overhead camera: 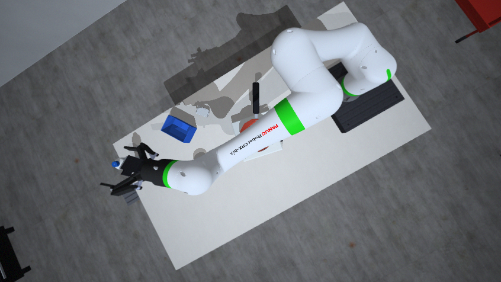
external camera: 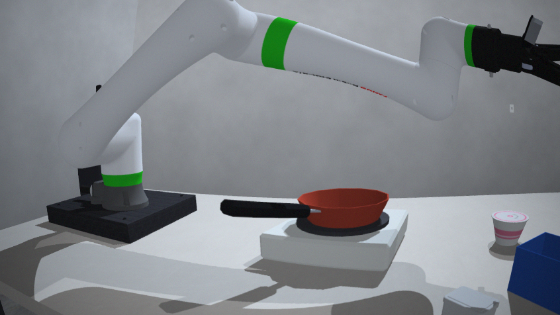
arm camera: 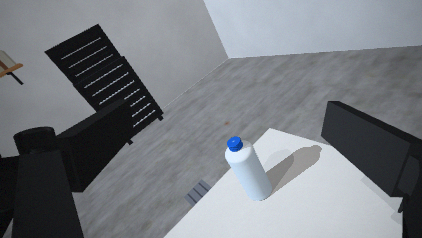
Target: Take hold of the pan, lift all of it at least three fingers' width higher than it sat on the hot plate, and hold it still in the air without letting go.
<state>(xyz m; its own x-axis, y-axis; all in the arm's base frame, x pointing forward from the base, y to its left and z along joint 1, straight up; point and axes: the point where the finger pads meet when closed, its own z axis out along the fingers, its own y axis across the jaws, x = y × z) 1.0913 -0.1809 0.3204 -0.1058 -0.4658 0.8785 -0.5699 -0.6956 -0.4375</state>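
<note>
The red pan (external camera: 343,207) sits on the dark burner of the white hot plate (external camera: 336,243), its black handle (external camera: 266,208) pointing left toward the robot base. From above, the arm covers most of the pan (overhead camera: 249,125); the handle (overhead camera: 255,97) sticks out beyond it. My gripper (overhead camera: 119,168) is wide open and empty, high in the air over the table's far corner, well away from the pan. In the wrist view both black fingers frame a white bottle with a blue cap (arm camera: 247,170).
A blue box (overhead camera: 178,128) and a small grey container (overhead camera: 202,111) stand between the gripper and the hot plate. A pink-and-white cup (external camera: 509,227) stands right of the hot plate. The black robot base (external camera: 121,213) is at the left. The table edge lies just beyond the bottle.
</note>
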